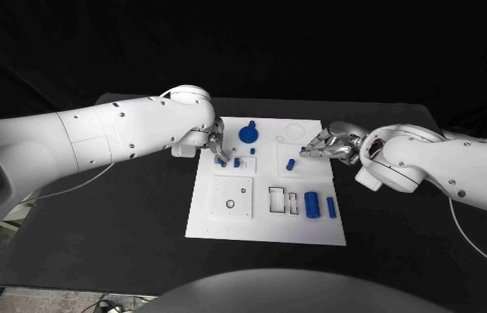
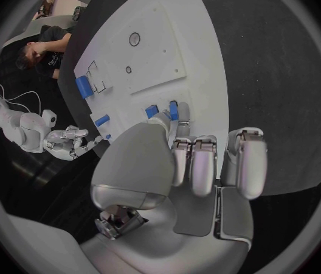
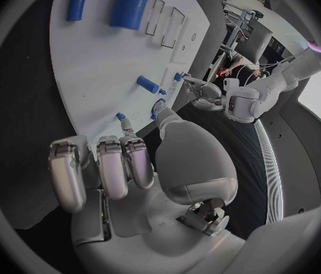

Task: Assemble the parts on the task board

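Your left hand (image 1: 215, 146) pinches a small blue part (image 1: 222, 162) at the task board (image 1: 266, 230)'s upper left, beside a standing blue peg (image 1: 236, 162). Your right hand (image 1: 326, 146) curls its fingers at the board's right edge; whether it grips a tiny blue piece (image 3: 120, 116) you cannot tell. Two blue cylinders (image 1: 312, 205) lie lower right on the board, which rests mid-counter (image 1: 101, 243). No writing is legible.

The board (image 1: 266, 225) lies mid-surface (image 1: 122, 243), with the left hand (image 1: 215, 144) over its far left part and the right hand (image 1: 330, 145) at its far right edge. Two cylinders (image 1: 312, 205) lie side by side near its right edge, with a peg (image 1: 291, 164) behind them and a round part (image 1: 250, 134) at the far middle.
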`<state>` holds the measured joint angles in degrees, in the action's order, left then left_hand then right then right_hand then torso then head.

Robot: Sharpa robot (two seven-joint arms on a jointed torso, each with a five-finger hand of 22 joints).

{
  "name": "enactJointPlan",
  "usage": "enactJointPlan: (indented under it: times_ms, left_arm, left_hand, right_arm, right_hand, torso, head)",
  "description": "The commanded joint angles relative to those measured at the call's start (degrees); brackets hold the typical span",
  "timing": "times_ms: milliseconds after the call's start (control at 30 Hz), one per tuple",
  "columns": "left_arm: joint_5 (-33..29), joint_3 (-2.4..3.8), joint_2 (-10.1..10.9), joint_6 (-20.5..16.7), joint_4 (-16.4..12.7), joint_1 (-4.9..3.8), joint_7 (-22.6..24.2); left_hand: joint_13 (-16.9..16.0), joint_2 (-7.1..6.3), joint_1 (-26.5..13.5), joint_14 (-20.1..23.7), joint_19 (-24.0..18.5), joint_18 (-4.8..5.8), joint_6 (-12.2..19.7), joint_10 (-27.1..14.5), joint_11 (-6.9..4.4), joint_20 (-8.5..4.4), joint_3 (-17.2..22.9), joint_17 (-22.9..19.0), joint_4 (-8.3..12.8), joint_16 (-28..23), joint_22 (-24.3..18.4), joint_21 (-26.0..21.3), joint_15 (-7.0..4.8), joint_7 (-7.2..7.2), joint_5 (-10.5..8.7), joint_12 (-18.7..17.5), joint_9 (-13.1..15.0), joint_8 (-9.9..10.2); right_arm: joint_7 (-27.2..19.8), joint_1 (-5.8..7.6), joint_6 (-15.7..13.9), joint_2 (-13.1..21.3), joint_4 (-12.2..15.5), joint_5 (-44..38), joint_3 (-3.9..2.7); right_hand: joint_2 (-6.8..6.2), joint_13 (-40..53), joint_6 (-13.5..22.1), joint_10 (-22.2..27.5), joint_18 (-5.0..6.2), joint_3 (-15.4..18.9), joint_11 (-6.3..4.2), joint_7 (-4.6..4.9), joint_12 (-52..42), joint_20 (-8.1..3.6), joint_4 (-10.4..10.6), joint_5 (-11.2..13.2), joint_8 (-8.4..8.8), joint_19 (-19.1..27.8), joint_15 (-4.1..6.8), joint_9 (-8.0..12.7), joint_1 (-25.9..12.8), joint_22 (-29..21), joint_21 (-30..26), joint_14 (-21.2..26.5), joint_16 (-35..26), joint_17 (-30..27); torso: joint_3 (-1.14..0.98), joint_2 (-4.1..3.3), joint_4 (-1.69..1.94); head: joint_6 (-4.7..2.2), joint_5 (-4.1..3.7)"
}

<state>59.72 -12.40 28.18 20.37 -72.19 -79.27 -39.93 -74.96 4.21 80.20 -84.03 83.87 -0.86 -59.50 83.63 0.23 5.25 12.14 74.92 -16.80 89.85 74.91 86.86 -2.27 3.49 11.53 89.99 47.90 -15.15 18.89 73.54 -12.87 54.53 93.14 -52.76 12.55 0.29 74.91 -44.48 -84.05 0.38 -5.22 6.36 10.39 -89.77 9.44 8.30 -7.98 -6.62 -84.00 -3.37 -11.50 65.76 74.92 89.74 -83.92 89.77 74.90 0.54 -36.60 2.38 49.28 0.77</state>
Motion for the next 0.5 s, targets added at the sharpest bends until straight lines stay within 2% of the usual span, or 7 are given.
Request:
enactJointPlan:
  times_ms: [33, 500]
  left_arm:
    - [0.48, 0.01, -0.09, 0.56, 0.00, 0.05, -7.65]
    - [0.50, 0.01, -0.38, 0.17, 0.37, 0.20, -7.08]
  left_hand:
    - [-15.04, 0.60, 0.14, -5.97, 2.35, -0.19, -1.34, 6.37, -0.79, -0.11, 0.39, 15.08, 0.07, 0.15, 13.70, -0.19, -0.19, -1.01, 0.18, 0.01, 0.08, -0.07]
    - [-15.04, 0.60, -0.11, -5.97, 2.04, -0.27, -1.21, 6.37, -0.76, -0.08, 0.91, 15.08, 0.07, 0.15, 13.59, -0.46, -0.17, -0.96, 0.18, 0.01, -0.01, 0.05]
  right_arm:
    - [-0.24, -0.03, 0.35, -0.06, 0.08, -0.32, 0.01]
    - [-0.18, -0.03, 0.37, -0.01, 0.09, -0.36, 0.01]
  right_hand:
    - [0.53, 15.09, 0.19, -5.95, -0.38, 0.24, 0.47, 0.35, -0.23, 0.41, -0.06, -0.32, -0.32, -6.00, -0.28, -0.08, 0.00, 15.08, 0.26, -6.08, 0.23, 15.10]
    - [0.53, 15.09, 0.19, -5.95, -0.38, 0.24, 0.47, 0.35, -0.23, 0.41, -0.06, -0.32, -0.32, -6.00, -0.28, -0.08, 0.00, 15.08, 0.26, -6.08, 0.23, 15.10]
  torso:
    - [0.03, -0.02, 0.03]
    - [0.03, -0.02, -0.01]
  head:
    - [0.07, -0.06]
    - [0.03, 0.00]
